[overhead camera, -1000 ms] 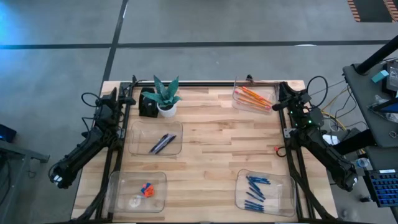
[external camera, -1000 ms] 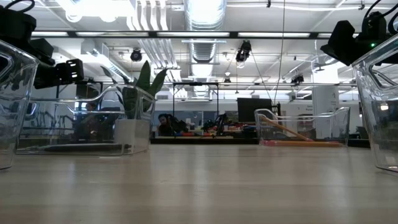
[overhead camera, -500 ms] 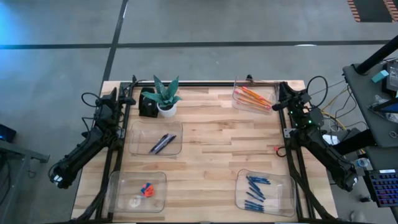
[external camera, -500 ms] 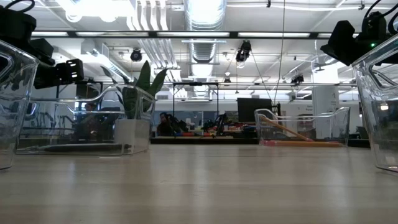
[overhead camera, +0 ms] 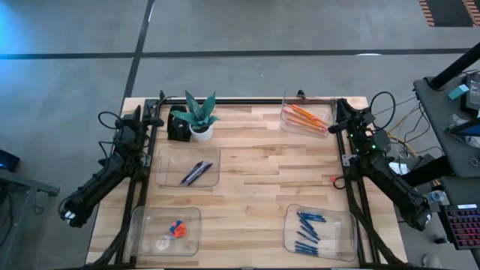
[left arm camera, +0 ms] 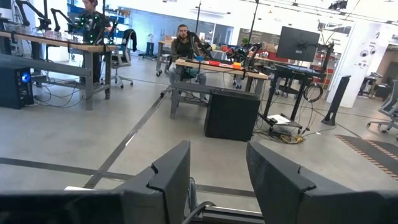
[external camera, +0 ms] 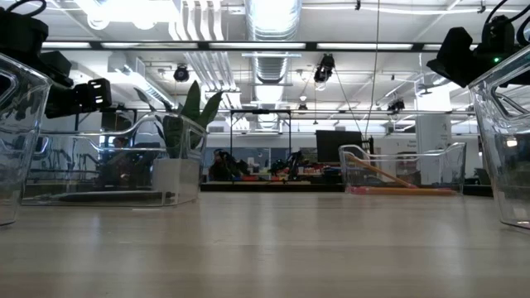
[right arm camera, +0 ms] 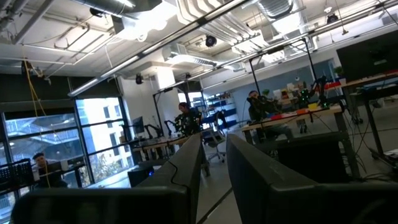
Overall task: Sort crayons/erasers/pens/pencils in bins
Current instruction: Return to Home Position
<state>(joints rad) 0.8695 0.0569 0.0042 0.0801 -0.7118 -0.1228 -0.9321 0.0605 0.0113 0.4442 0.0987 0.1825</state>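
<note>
Four clear bins stand on the wooden table. The far right bin (overhead camera: 306, 118) holds orange and red pencils (overhead camera: 307, 116). The mid-left bin (overhead camera: 187, 166) holds dark pens (overhead camera: 195, 173). The near left bin (overhead camera: 166, 230) holds small erasers (overhead camera: 177, 228), and the near right bin (overhead camera: 319, 231) holds blue crayons (overhead camera: 308, 229). My left gripper (overhead camera: 154, 120) rests at the table's far left corner, open, with nothing between its fingers (left arm camera: 171, 177). My right gripper (overhead camera: 334, 128) rests at the far right edge beside the pencil bin, its fingers (right arm camera: 186, 168) a narrow gap apart around nothing.
A green plant in a white pot (overhead camera: 199, 117) stands next to a black block (overhead camera: 178, 124) at the far left. A small red bit (overhead camera: 334, 179) lies by the right edge. Bare wood stretches across the table's middle (overhead camera: 262, 180). People sit at desks in the room beyond.
</note>
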